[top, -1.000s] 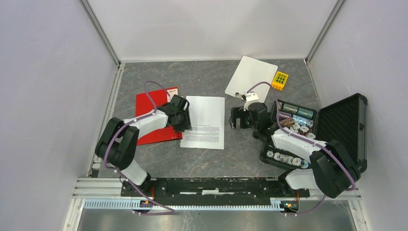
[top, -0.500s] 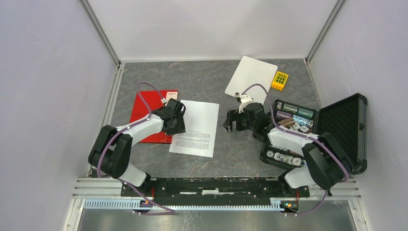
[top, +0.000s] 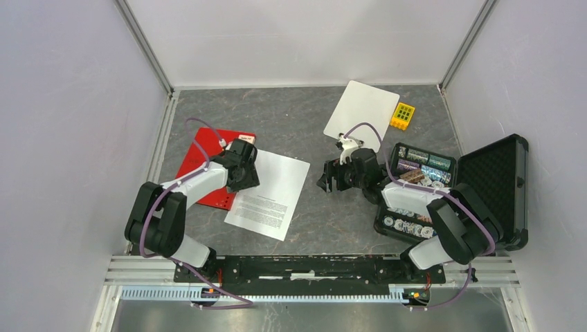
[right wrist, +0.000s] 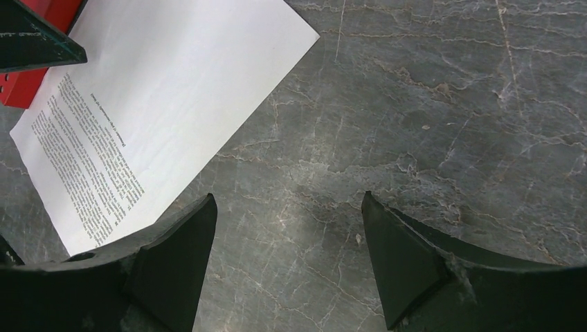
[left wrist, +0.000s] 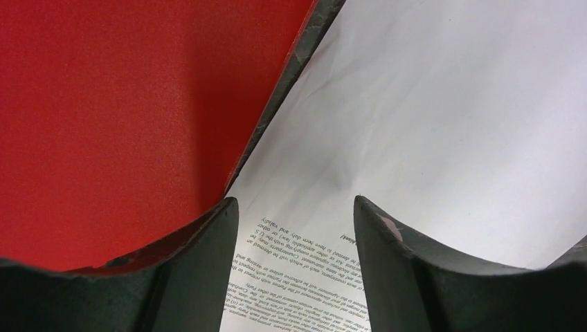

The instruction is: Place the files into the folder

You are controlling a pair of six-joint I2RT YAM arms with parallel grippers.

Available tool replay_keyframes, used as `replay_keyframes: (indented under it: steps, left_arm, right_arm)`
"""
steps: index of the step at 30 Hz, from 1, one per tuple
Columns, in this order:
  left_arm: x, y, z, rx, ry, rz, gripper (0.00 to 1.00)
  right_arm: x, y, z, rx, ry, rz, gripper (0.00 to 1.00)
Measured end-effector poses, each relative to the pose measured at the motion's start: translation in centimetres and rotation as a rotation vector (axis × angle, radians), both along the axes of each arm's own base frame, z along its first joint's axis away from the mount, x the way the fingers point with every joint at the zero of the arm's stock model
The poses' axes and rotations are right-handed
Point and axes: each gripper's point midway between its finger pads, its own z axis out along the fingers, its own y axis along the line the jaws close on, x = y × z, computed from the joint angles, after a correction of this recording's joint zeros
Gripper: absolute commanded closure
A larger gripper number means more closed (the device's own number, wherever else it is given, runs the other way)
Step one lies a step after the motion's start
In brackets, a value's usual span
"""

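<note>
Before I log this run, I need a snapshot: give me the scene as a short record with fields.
files: printed sheet flat on the table, right of the folder, not inside
folder: closed, red cover up
left end effector: open, above the sheet's edge beside the folder
right end effector: open, above bare table

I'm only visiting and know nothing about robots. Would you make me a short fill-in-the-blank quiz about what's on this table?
The folder beside the printed sheet is coloured ___. The small block next to the white clipboard is coloured ___. The black case on the right has its lid ___. Between its fingers the right hand holds ___.
Missing words: red; yellow; open; nothing.
</note>
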Motion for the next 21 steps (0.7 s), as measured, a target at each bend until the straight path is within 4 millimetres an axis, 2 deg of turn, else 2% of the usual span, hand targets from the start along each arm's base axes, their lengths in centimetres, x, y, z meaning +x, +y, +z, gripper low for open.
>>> replay_keyframes:
  steps: [8,15,21]
  left_arm:
    - [0.0,0.2,0.0,-0.010,0.006,0.008,0.29]
    - [0.4,-2.3,0.1,-0.128,0.019,-0.047,0.31]
    - [0.2,-4.2,-0.5,-0.203,0.048,-0.092,0.32]
  right_arm:
    - [-0.5,0.8,-0.4,0.012,0.017,0.023,0.19]
    - [-1.3,2.5,0.0,0.105,0.061,-0.017,0.12]
    - [-2.9,3.6,-0.9,0.166,0.134,-0.096,0.10]
